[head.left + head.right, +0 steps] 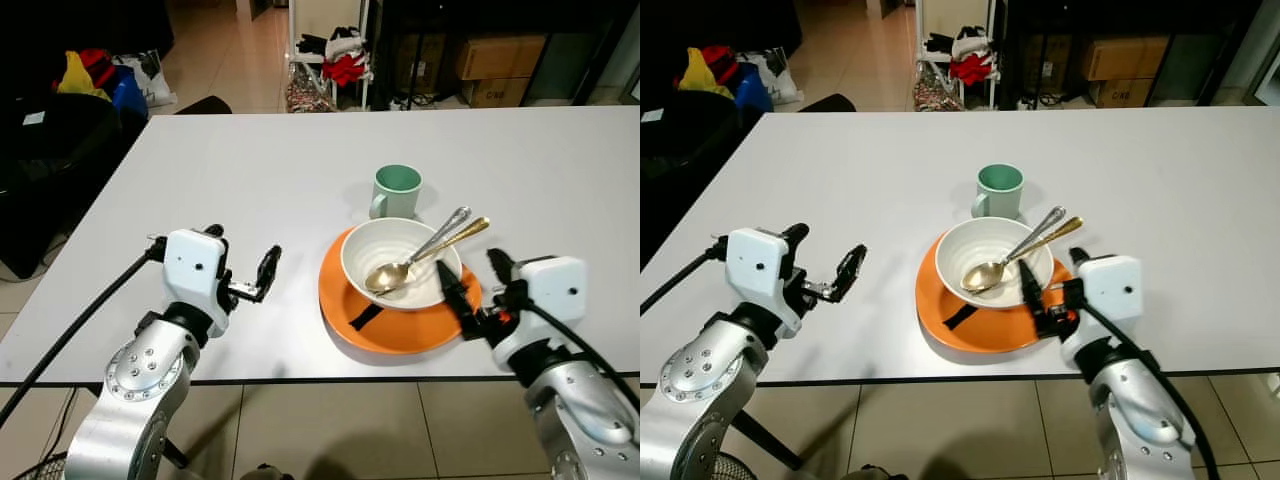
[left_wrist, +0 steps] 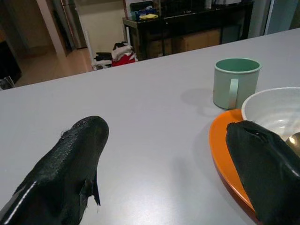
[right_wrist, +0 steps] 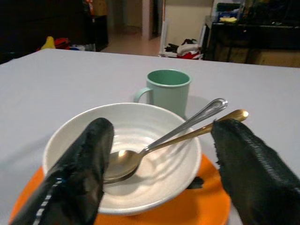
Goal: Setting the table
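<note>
- While the right gripper (image 1: pixel 478 287) hovered at the near right rim of the orange plate (image 1: pixel 345 305), its two black fingers stood spread apart, with the white bowl (image 3: pixel 140 117) lying just ahead of them and between their tips in the right wrist view.
- Left gripper (image 1: pixel 248 277) hung over bare tabletop to the left of the plate, its fingers also parted and holding nothing; the plate's rim lay just beside one fingertip in the left wrist view.
- On the plate sat the bowl, and two spoons rested inside it: a silver spoon (image 3: pixel 197 118) and a gold spoon (image 3: pixel 220 122), their handles leaning side by side over the far right rim.
- A dark strip (image 1: pixel 365 317) lay on the plate's near left part, partly under the bowl; what it was could not be told.
- Behind the bowl stood a green mug (image 1: pixel 397 190), upright on the table, close to the plate, handle toward the robot's left.
- The white table (image 1: pixel 250 170) stretched wide and bare to the left and far side; its near edge ran just below both wrists, over tiled floor.
- Beyond the far edge were a dark chair back (image 1: pixel 203 104), a rack with clothes (image 1: pixel 335 50) and cardboard boxes (image 1: pixel 497 55).
</note>
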`<state>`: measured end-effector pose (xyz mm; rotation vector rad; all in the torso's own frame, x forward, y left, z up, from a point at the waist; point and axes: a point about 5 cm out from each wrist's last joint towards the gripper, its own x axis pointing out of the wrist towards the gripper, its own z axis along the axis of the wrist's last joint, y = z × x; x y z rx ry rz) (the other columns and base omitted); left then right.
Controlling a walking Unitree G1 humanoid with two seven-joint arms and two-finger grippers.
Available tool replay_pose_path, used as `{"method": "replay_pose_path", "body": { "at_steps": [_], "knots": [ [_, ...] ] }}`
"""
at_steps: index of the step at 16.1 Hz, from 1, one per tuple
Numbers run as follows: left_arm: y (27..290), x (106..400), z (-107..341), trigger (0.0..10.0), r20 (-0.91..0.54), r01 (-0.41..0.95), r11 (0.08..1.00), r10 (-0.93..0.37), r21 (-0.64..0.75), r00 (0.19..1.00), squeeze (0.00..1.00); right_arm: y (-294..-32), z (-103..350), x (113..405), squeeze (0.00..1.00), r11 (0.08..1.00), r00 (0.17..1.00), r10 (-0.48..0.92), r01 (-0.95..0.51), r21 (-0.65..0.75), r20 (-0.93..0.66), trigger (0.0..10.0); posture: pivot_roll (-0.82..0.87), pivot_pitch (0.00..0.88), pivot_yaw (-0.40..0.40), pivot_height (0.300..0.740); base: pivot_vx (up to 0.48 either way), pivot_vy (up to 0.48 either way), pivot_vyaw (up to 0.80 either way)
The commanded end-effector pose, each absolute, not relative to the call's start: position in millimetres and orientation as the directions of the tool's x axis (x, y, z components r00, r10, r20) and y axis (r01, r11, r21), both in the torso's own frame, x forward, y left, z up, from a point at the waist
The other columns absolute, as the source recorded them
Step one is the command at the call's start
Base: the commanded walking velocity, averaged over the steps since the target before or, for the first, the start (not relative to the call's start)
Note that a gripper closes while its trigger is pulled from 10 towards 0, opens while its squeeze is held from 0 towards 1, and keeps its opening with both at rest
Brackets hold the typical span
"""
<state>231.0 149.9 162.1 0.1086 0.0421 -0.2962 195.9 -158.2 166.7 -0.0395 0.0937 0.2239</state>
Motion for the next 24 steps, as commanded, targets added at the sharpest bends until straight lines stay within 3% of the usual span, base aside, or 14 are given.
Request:
{"method": "replay_pose_path", "body": {
  "at_steps": [1,7,18,19,20,21,24],
  "knots": [
    [155.7,229.3,164.8,10.0,-0.056,0.27,0.955,-0.265,0.123,0.963,0.0,-151.7,162.6,194.2,1.0,0.966,0.958,0.258,-0.258,0.018,-0.121,10.0,0.1,0.0,0.055,0.74,0.0,0.0,0.0],
    [155.7,228.7,165.1,10.0,-0.066,0.283,0.95,-0.277,0.133,0.959,0.0,-147.5,158.3,189.2,1.0,0.961,0.951,0.275,-0.274,0.031,-0.143,10.0,0.1,0.0,0.068,0.74,0.0,0.0,0.0],
    [155.6,228.9,164.8,10.0,-0.068,0.285,0.949,-0.278,0.136,0.958,0.0,-146.4,159.4,189.0,1.0,0.956,0.946,0.293,-0.295,0.006,-0.139,10.0,0.09,0.0,0.062,0.74,0.0,-0.264,0.0],
    [155.4,229.1,164.7,10.0,-0.068,0.285,0.949,-0.278,0.136,0.958,0.0,-146.5,159.4,188.8,0.78,0.955,0.945,0.295,-0.298,0.003,-0.14,10.0,0.09,0.0,0.061,0.74,0.0,-0.322,0.0],
    [155.8,229.3,164.6,10.0,-0.068,0.284,0.949,-0.277,0.136,0.959,0.0,-146.6,159.1,188.4,0.42,0.954,0.944,0.298,-0.3,0.007,-0.144,10.0,0.09,0.0,0.06,0.74,0.0,-0.315,0.0],
    [156.1,229.1,164.3,10.0,-0.069,0.283,0.949,-0.276,0.136,0.959,0.0,-146.0,158.5,187.9,0.0,0.952,0.941,0.305,-0.306,0.013,-0.148,10.0,0.09,0.0,0.058,0.74,0.0,-0.319,0.0],
    [156.5,228.4,163.5,10.0,-0.072,0.281,0.95,-0.274,0.136,0.959,0.0,-144.5,157.2,187.3,0.0,0.947,0.935,0.319,-0.32,0.02,-0.156,10.0,0.1,0.0,0.055,0.74,0.0,-0.314,0.0]
  ]
}}
